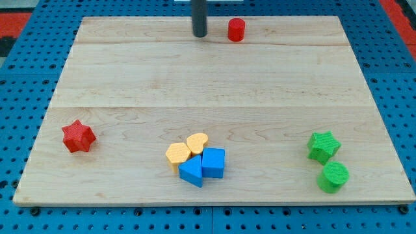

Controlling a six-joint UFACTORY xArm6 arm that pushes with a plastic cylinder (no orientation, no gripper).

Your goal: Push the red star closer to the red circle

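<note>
Eight small blocks lie on the wooden worktop [214, 84], with my tip [199, 35] at the far edge.
My end effector is a bare rod holding nothing; its tip rests just left of the red circle [236, 30], apart from it. The red star [78, 136] sits near-left, well apart from both. A yellow hexagon [177, 154], yellow heart [197, 142], blue triangle [192, 171] and blue cube [213, 162] cluster near-centre; green star [323, 145] and green circle [334, 176] sit near-right.
</note>
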